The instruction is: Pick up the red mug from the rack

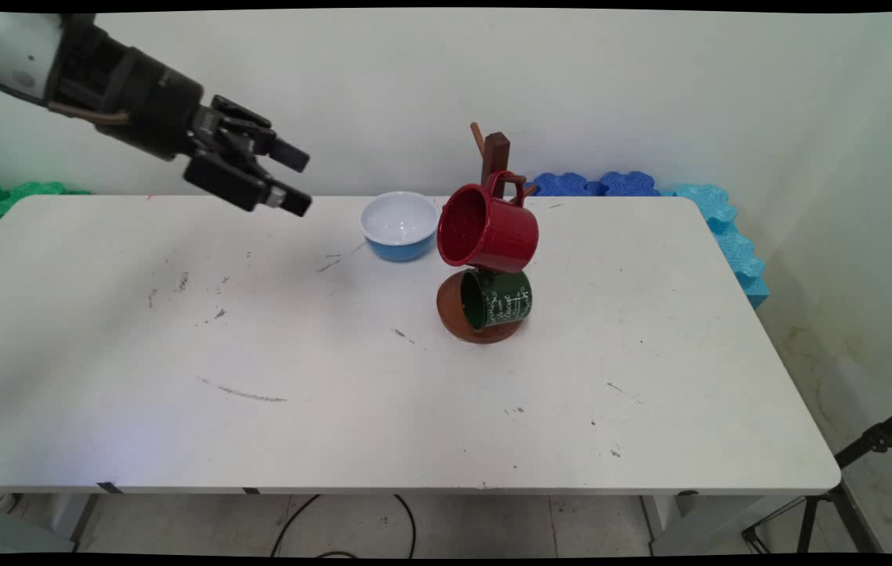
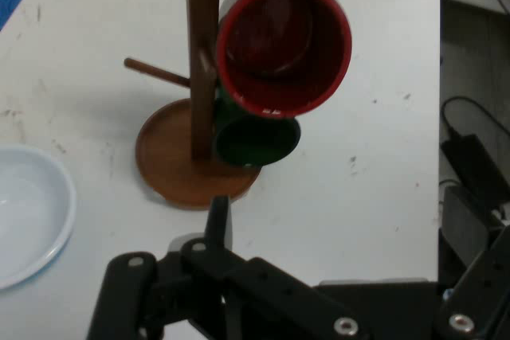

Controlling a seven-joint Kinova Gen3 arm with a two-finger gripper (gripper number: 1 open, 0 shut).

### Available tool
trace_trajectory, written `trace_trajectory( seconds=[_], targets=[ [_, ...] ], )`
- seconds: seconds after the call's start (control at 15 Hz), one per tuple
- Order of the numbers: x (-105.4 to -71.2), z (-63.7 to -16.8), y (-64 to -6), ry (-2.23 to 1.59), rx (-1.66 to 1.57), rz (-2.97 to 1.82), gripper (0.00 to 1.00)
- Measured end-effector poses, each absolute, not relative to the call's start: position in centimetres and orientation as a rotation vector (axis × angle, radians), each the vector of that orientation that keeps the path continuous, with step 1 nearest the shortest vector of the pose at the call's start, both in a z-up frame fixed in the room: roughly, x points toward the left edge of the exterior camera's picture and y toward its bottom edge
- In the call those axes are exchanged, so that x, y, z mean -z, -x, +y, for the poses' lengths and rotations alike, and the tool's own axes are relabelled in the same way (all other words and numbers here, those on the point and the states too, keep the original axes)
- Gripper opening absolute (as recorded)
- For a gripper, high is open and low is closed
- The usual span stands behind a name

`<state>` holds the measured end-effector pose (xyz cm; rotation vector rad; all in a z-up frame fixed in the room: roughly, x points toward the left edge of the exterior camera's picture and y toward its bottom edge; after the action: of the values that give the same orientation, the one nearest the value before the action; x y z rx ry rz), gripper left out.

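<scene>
White bench (image 1: 178, 440): hand (image 1: 295, 179) empty, fingers apart, raised left of mug tree (image 1: 493, 236); red mug (image 1: 489, 229), green mug (image 1: 499, 299) hang on it; blue bowl (image 1: 399, 226) just left.

White script lettering runs across the side of the green mug (image 1: 502, 299) hanging on the wooden mug tree (image 1: 493, 236); its words are too small to read. No other text is legible.
</scene>
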<state>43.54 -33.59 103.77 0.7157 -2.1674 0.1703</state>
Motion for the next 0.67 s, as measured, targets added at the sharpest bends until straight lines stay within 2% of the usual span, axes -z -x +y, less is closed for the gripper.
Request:
trace_trajectory(
  seconds=[0.67],
  targets=[
    [-101.8, -34.0, -33.5, -0.821, -0.177, -2.103, 1.00]
  ],
)
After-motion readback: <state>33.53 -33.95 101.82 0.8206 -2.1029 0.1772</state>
